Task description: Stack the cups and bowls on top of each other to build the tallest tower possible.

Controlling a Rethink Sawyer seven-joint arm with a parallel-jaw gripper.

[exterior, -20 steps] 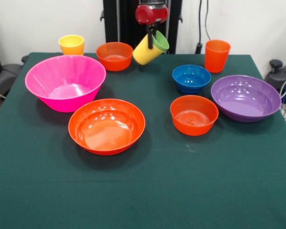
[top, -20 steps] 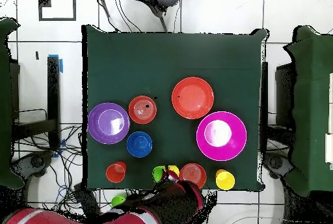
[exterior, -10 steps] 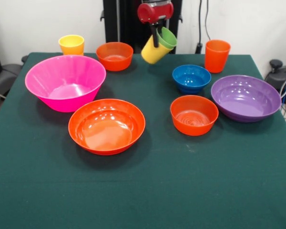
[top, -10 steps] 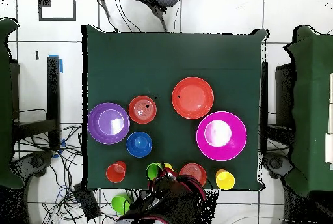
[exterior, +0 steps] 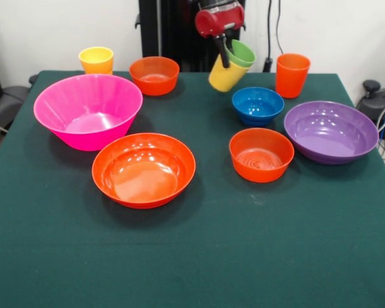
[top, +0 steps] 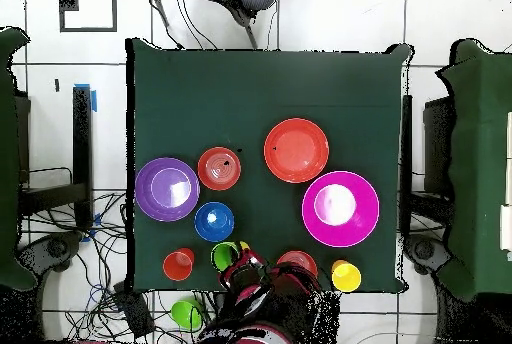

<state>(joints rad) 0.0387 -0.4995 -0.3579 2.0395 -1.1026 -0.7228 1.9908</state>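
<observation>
We are counting six bowls and two cups on the table [exterior: 199, 256]. The gripper [exterior: 226, 54] is clamping the nested yellow cup [exterior: 226, 76] and green cup [exterior: 242, 53], tilted, beside the blue bowl [exterior: 257, 105].

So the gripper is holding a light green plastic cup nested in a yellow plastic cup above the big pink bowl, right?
Not quite. The gripper holds the light green plastic cup nested in the yellow plastic cup, but beside the small blue plastic bowl, not above the pink one, as the front view shows.
</observation>
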